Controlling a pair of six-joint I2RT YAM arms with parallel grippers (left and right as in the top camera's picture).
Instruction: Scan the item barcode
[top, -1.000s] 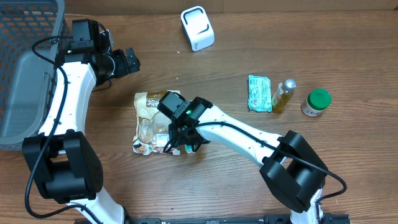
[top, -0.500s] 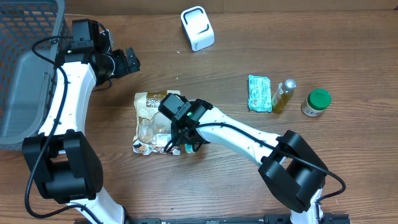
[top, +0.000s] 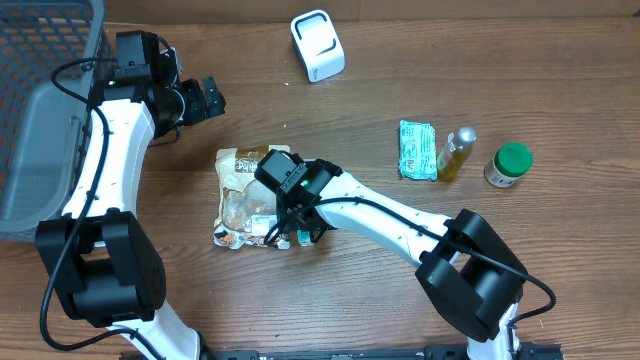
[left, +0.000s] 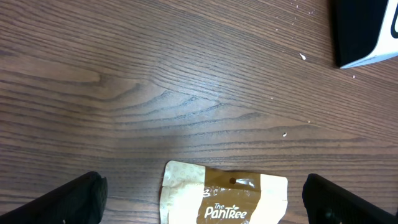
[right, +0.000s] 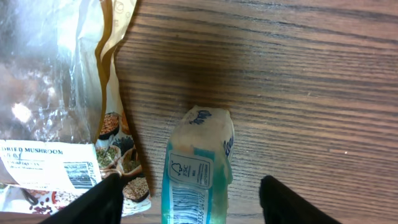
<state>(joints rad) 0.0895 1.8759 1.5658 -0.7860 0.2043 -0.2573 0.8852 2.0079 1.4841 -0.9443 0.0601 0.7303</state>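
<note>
Grasp step: R claw (right: 189, 193) half-wide, straddling small teal-white plastic packet (right: 199, 155), not gripping yet. Next: close, lift, turn barcode (right: 186, 210) twd white boxy scanner (top: 317, 45). L claw (left: 202, 196) wide, empty.

Mock shop checkout, scanner (top: 317, 45), grey basket (top: 40, 150)
</note>
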